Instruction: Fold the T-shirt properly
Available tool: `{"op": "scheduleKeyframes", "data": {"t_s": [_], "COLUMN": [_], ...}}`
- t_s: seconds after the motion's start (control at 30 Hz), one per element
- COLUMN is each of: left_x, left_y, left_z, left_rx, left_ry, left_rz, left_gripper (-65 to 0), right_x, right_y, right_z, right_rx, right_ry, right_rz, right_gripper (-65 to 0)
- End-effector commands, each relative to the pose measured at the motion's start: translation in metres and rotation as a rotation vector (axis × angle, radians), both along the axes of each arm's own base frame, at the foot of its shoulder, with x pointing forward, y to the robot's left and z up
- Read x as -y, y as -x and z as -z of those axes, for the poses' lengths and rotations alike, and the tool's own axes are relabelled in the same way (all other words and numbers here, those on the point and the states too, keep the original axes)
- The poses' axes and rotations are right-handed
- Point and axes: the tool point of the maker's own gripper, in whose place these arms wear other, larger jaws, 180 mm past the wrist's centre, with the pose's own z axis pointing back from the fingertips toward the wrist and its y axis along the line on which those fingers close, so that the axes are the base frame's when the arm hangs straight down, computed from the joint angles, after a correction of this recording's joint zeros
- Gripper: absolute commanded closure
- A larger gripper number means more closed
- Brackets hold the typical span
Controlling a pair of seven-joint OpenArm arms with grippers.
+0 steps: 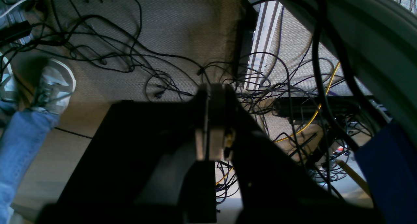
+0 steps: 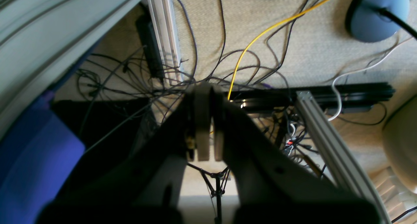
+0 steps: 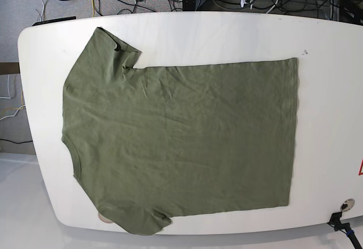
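plain olive-green t-shirt [image 3: 181,141], white table [image 3: 227,33]

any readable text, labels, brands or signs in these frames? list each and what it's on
None can be read.
A red mark, probably part of a warning sign, is cut off by the frame at the right edge of the white table: no characters show.
The T-shirt shows no print or label.
Both wrist views show only floor and cables, without lettering.
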Motion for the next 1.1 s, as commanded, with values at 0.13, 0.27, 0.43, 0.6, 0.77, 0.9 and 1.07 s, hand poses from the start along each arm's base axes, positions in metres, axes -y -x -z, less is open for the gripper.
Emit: {"op": "scheduleKeyframes", "data": {"t_s": [0.13, 0.27, 0.43, 0.6, 0.77, 0.9, 1.07], "left_x": [0.0, 0.002, 0.001, 0.0, 0.001, -0.001, 0.002], "left_y": [-0.006, -0.006, -0.006, -0.006, -0.004, -0.002, -0.003], "left_z": [0.0, 0.0, 0.0, 0.0, 0.0, 0.0, 0.0], "left_rx": [0.016, 0.014, 0.013, 0.002, -0.007, -0.019, -0.013], "left_ry": [0.0, 0.001, 0.0, -0.001, -0.001, -0.005, 0.001], "left_rz": [0.0, 0.0, 0.0, 0.0, -0.001, -0.009, -0.005], "left_gripper": [0.0, 0.0, 0.0, 0.0, 0.0, 0.0, 0.0], "right_x": [-0.002, 0.0, -0.001, -0.001, -0.001, 0.001, -0.007], "right_y": [0.0, 0.004, 0.005, 0.006, 0.003, 0.003, -0.005], "right_z": [0.0, 0.0, 0.0, 0.0, 0.0, 0.0, 0.0], "right_rx": [0.002, -0.008, -0.01, -0.013, -0.005, -0.003, 0.027], "right_ry": [-0.018, -0.015, -0.017, -0.015, -0.017, -0.012, -0.037], "right_rz": [0.001, 0.0, 0.0, 0.002, -0.004, -0.006, -0.01], "right_gripper": [-1.2, -1.2, -1.2, -1.1, -1.1, -1.1, -0.8]}}
